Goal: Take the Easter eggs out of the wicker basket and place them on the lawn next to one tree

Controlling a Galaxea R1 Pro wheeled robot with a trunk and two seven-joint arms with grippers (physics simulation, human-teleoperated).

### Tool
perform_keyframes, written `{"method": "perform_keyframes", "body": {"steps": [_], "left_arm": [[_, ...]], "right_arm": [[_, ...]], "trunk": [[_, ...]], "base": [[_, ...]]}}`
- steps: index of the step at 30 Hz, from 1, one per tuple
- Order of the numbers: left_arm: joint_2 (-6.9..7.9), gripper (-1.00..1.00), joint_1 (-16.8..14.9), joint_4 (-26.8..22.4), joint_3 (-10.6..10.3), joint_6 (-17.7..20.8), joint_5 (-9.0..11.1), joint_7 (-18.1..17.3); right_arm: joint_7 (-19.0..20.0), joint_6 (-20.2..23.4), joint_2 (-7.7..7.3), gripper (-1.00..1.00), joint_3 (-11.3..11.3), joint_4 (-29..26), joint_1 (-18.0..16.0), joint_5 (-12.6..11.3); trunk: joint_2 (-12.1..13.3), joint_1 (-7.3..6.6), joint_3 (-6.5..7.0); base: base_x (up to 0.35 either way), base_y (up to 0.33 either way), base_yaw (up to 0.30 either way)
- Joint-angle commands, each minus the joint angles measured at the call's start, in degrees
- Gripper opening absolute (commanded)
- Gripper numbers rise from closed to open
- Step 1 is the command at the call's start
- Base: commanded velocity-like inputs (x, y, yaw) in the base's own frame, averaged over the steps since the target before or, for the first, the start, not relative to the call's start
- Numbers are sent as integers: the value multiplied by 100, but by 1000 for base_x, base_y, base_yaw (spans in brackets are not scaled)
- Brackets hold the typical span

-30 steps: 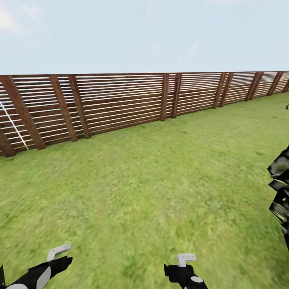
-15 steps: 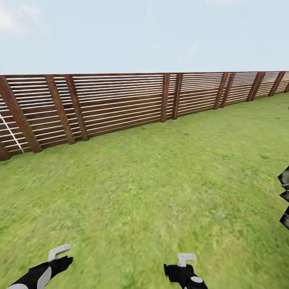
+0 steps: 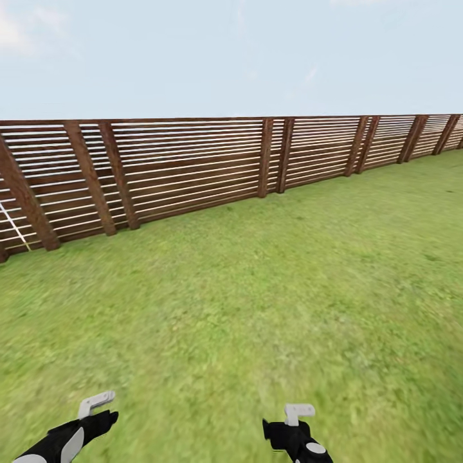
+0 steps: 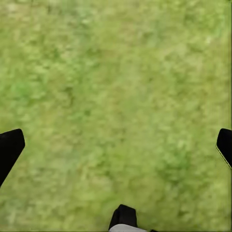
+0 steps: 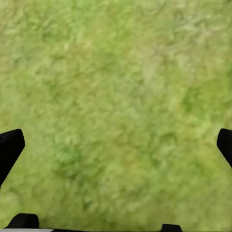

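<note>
The lawn (image 3: 257, 308) is bright mottled green grass and spreads from my arms to a fence. The Easter eggs, the wicker basket and the tree are out of view. My left gripper (image 3: 91, 406) hangs low at the bottom left of the head view, my right gripper (image 3: 297, 415) at the bottom centre. In the left wrist view the left gripper (image 4: 116, 147) is open, its black fingertips (image 4: 9, 150) wide apart over bare grass. The right gripper (image 5: 116, 145) is open too, fingertips (image 5: 9, 147) at the frame's sides, with nothing between them.
A long brown slatted wooden fence (image 3: 193, 167) with slanted posts bounds the lawn at the back, running from the near left to the far right. Pale sky lies above it. Grass stretches ahead and to the right.
The camera has moved: the black foliage at the right edge slid out of the picture and the left fence posts drifted leftward. Both arms keep the same pose, grippers still open.
</note>
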Motion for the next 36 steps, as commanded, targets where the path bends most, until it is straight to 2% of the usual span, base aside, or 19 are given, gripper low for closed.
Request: {"method": "perform_keyframes", "body": {"steps": [1,18,36], "left_arm": [[-2,100,-3,-11,43,38,-17,-29],[-12,100,-3,-11,45,37,-18,31],[-12,100,-3,-2,43,-59,-18,33]], "right_arm": [[-27,30,-3,100,15,-11,-4,-53],[-22,29,-3,100,-15,-4,-4,-65],[-19,27,-3,100,-17,-3,-6,-58]], "trunk": [[-11,7,-12],[-11,7,-12],[-11,7,-12]], "base": [[332,0,0],[332,0,-15],[332,3,-235]]}}
